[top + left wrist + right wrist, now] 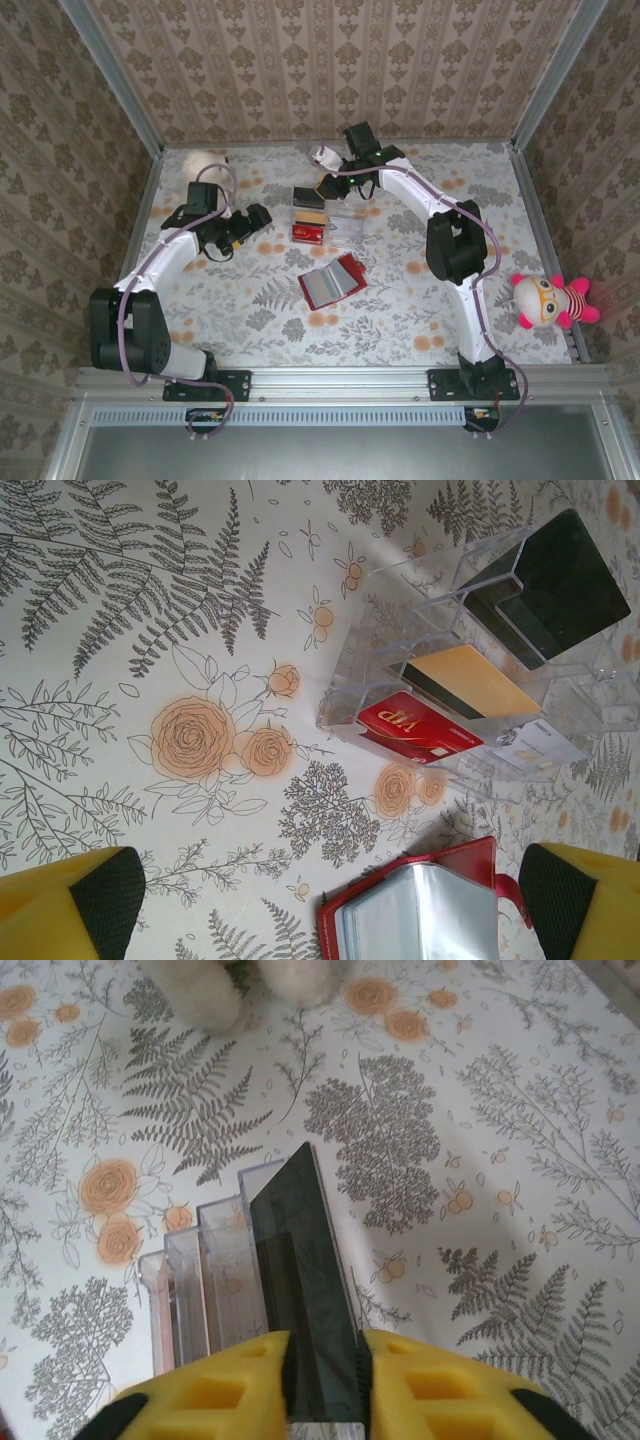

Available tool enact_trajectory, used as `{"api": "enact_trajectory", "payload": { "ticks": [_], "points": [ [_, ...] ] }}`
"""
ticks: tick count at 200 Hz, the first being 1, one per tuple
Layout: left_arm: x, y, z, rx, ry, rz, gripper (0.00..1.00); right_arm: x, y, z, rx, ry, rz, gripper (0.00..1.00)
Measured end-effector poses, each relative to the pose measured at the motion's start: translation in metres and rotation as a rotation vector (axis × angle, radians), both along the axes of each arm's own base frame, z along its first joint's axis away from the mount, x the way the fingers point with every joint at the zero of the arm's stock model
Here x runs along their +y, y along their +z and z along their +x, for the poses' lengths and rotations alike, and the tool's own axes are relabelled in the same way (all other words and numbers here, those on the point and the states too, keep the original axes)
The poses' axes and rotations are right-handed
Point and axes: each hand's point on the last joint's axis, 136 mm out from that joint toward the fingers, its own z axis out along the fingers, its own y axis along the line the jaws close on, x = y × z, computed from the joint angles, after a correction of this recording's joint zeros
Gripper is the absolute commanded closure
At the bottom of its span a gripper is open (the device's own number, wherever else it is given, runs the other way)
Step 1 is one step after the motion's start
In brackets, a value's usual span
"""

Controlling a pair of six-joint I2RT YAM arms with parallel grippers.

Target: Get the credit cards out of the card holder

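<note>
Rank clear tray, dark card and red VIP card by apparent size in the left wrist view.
1. clear tray
2. dark card and red VIP card, unranked: both partly hidden in the tray's slots.

The lower part of the card holder (420,912) is cut off by the frame edge. The lower end of the dark credit card (300,1270) is hidden between the right gripper (325,1348) fingers.

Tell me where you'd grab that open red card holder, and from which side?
On the card holder, likely the bare red cover edge, on the side facing the clear tray. It lies open and flat with grey sleeves upward, so a tool dropping from above could pinch that thin rim; the sleeves look floppy. The left tool hovers open near it.
</note>
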Motion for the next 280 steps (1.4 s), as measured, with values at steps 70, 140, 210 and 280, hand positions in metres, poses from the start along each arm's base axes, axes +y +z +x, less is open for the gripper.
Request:
{"api": "enact_trajectory", "payload": {
  "ticks": [70, 140, 210, 280],
  "points": [
    [-0.022, -0.011, -0.020, 0.035, -0.067, 0.078, 0.00, -0.034, 0.048, -0.018, 0.053, -0.344, 0.082, 0.36],
    [-0.094, -0.003, -0.057, 0.044, -0.129, 0.043, 0.09, -0.099, 0.075, -0.092, 0.218, -0.707, 0.105, 0.34],
    [-0.116, -0.045, -0.099, 0.161, -0.099, 0.026, 0.31, -0.085, -0.006, -0.196, 0.466, -0.691, -0.032, 0.47],
    [-0.126, -0.064, -0.107, 0.219, -0.077, 0.030, 0.38, -0.052, -0.039, -0.230, 0.577, -0.588, -0.063, 0.50]
  ]
}}
